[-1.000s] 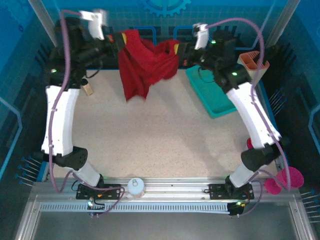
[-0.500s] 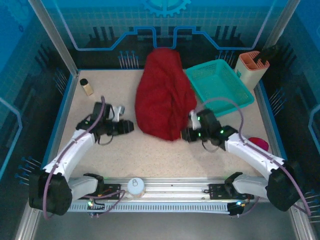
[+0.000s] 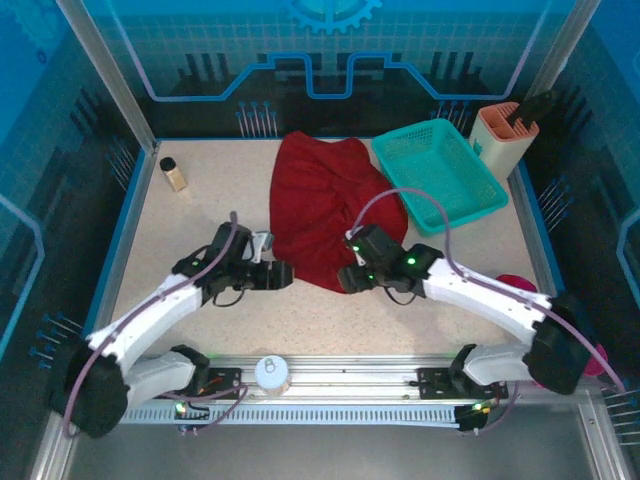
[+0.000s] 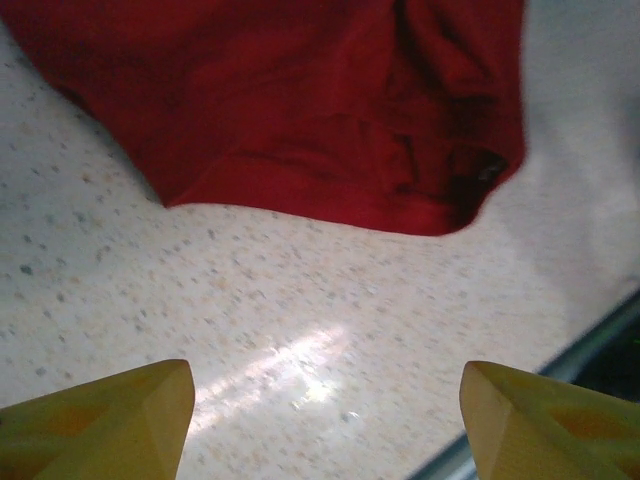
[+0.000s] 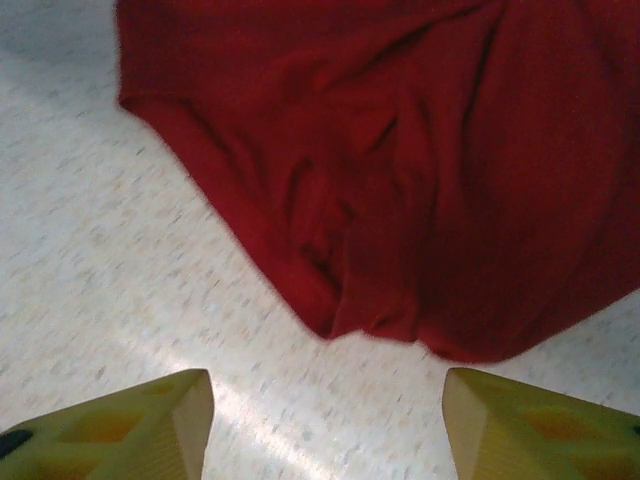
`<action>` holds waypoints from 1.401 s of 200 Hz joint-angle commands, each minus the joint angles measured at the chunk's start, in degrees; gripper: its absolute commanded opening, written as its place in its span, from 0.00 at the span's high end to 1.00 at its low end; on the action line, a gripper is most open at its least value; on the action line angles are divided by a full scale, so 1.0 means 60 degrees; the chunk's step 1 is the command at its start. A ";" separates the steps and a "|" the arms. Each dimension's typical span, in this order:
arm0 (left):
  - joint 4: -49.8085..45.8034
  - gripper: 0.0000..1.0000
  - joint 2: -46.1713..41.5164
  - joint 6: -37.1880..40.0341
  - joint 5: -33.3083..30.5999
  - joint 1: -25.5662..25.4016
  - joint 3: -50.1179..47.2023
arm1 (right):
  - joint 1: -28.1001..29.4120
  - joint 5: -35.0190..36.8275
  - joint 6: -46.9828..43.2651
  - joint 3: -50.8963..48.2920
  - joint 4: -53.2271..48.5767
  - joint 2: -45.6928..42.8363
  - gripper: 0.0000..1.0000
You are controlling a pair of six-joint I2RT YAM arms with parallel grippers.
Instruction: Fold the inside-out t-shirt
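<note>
The inside-out t-shirt [image 3: 325, 210] lies crumpled on the table [image 3: 200, 215], its rounded near hem [image 4: 330, 200] free and flat on the surface. The teal basket [image 3: 440, 127] sits just right of the t-shirt, its left rim touching the cloth. The left gripper [image 3: 285, 275] moves above the table just left of the t-shirt's near hem, jaws apart and empty. The right gripper [image 3: 345, 278] moves above the hem's near right, jaws likewise apart, bare table between them. Open table lies left of and nearer than the t-shirt.
</note>
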 commanded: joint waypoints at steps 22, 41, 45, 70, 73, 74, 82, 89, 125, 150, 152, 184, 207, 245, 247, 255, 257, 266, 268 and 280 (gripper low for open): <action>0.0388 0.27 0.2654 0.0932 -0.1421 -0.0312 0.1360 | 0.0558 0.2697 0.0773 0.0794 0.0270 0.1779 0.31; 0.0735 0.27 0.3438 0.0881 -0.1597 -0.0341 0.1586 | 0.0780 0.3388 0.1633 0.0970 0.0142 0.2437 0.29; 0.0813 0.27 0.3584 0.0873 -0.1698 -0.0341 0.1596 | 0.0832 0.3555 0.1804 0.0970 0.0117 0.2549 0.29; 0.1277 0.27 0.4517 0.0828 -0.1910 -0.0342 0.1659 | 0.0949 0.4143 0.2489 0.0860 0.0099 0.3066 0.42; 0.1314 0.27 0.4613 0.0828 -0.1872 -0.0342 0.1681 | 0.0947 0.4203 0.2545 0.0861 0.0071 0.3108 0.45; 0.1325 0.27 0.4660 0.0828 -0.1860 -0.0342 0.1687 | 0.0948 0.4227 0.2553 0.0863 0.0061 0.3114 0.46; 0.1372 0.29 0.4966 0.0825 -0.1776 -0.0356 0.1781 | 0.0959 0.4368 0.2689 0.0885 -0.0017 0.3134 0.52; 0.1405 0.32 0.5163 0.0888 -0.1665 -0.0392 0.1875 | 0.0962 0.4409 0.2708 0.0903 -0.0036 0.3090 0.57; 0.1476 0.84 0.5204 0.1184 -0.1493 -0.0561 0.2127 | 0.0952 0.4565 0.2265 0.1298 -0.0403 0.2510 0.84; 0.0750 0.97 0.3819 0.1605 -0.2126 -0.0561 0.2249 | 0.0870 0.3976 0.1821 0.1483 -0.0705 0.1503 0.93; 0.0684 0.98 0.3705 0.1656 -0.2196 -0.0561 0.2256 | 0.0845 0.3886 0.1809 0.1473 -0.0725 0.1401 0.94; -0.0249 1.00 0.1560 0.1977 -0.2683 -0.0312 0.2101 | 0.0086 0.2362 0.1673 0.0499 -0.0673 0.0126 0.99; -0.0705 1.00 0.0924 0.1854 -0.1765 -0.0195 0.1798 | 0.0262 0.1290 0.0284 -0.0427 0.0042 -0.0200 0.75; -0.0535 0.92 0.0377 0.0763 -0.0452 -0.0232 0.0954 | 0.0597 0.0445 -0.0499 0.0360 -0.0412 0.0486 0.39; -0.0502 0.92 0.0325 0.0724 -0.0444 -0.0226 0.0882 | 0.0597 0.0447 -0.0459 0.0405 -0.0424 0.0542 0.38; -0.0389 0.91 0.0133 0.0572 -0.0508 -0.0224 0.0695 | 0.0597 0.0378 -0.0252 0.0573 -0.0467 0.0787 0.34; -0.0374 0.91 0.0088 0.0541 -0.0539 -0.0224 0.0645 | 0.0605 0.0349 -0.0174 0.0623 -0.0504 0.0856 0.33; -0.0364 0.92 -0.0110 0.0456 -0.0629 -0.0224 0.0478 | 0.0661 0.0300 0.0393 0.0866 -0.0706 0.1188 0.31; -0.0371 0.92 -0.0138 0.0442 -0.0643 -0.0224 0.0459 | 0.0687 0.0297 0.0474 0.0945 -0.0761 0.1264 0.31; -0.0377 0.92 -0.0369 0.0321 -0.0676 -0.0224 0.0324 | 0.0961 0.0402 0.1741 0.1221 -0.1069 0.1651 0.31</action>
